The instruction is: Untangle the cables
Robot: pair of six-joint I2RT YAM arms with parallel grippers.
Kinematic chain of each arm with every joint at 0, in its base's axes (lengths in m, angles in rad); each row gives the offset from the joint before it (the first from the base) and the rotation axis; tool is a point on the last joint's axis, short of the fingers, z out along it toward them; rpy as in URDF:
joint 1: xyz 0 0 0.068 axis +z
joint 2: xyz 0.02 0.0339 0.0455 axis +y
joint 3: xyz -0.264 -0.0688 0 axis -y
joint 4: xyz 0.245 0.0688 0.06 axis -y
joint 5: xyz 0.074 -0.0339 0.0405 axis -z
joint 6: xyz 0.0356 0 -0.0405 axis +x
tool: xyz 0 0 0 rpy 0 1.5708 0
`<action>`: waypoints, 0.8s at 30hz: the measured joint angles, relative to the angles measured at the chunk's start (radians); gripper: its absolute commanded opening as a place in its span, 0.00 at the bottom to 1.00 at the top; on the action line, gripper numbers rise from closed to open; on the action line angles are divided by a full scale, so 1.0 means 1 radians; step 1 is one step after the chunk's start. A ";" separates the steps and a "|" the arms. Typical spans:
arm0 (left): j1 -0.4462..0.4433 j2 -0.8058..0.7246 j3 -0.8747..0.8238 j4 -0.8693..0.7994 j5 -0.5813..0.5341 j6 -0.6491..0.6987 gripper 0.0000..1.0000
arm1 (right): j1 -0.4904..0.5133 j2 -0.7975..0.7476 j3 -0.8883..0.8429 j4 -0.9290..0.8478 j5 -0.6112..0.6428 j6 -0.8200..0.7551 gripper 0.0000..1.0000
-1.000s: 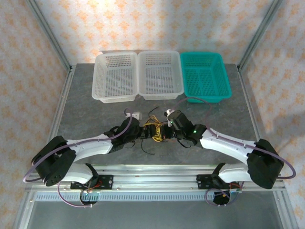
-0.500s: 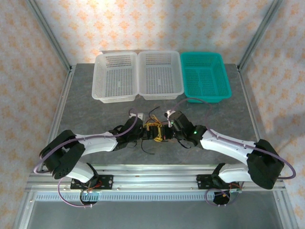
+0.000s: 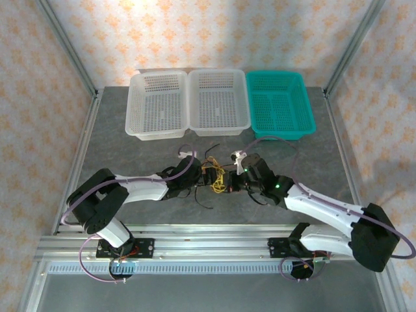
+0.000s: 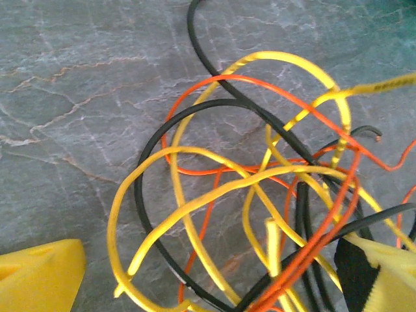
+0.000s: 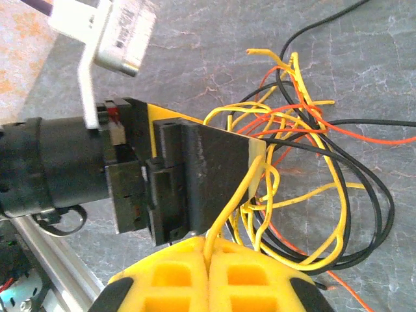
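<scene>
Behind the work, three baskets stood in a row at the table's [image 3: 117, 156] far edge: two white baskets [image 3: 159, 104] on the left and a green basket [image 3: 279, 107] on the right, all well apart from the cables [image 3: 214, 177]. We saw nothing lying between them and the tangle.

The cables sat near the middle of the table, between our two grippers. They formed a loose knot of yellow, black and orange loops with no single long axis; one black end trailed toward the near edge, another curled toward the baskets.

Our left gripper [image 3: 195, 178] met the tangle from the left, its fingers [image 4: 39, 283] apart with loops lying between them, so it stood released. Our right gripper [image 5: 211, 260] came in from the right, its yellow pads pressed together and clenched on a yellow cable [image 5: 234, 201] that ran up from the pads into the knot. In the right wrist view, the left gripper's black body blocked the left part of the tangle.
</scene>
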 measured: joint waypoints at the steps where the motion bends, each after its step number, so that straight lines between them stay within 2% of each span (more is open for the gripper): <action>1: 0.002 0.006 0.004 -0.001 -0.004 0.000 0.99 | -0.006 -0.013 -0.003 -0.001 -0.007 -0.003 0.00; 12: 0.002 0.027 0.023 -0.003 -0.027 -0.019 0.99 | -0.041 -0.139 -0.004 -0.058 -0.016 -0.037 0.00; 24: -0.003 0.042 0.023 0.005 -0.062 -0.034 0.99 | -0.042 -0.232 0.000 -0.145 0.082 -0.077 0.00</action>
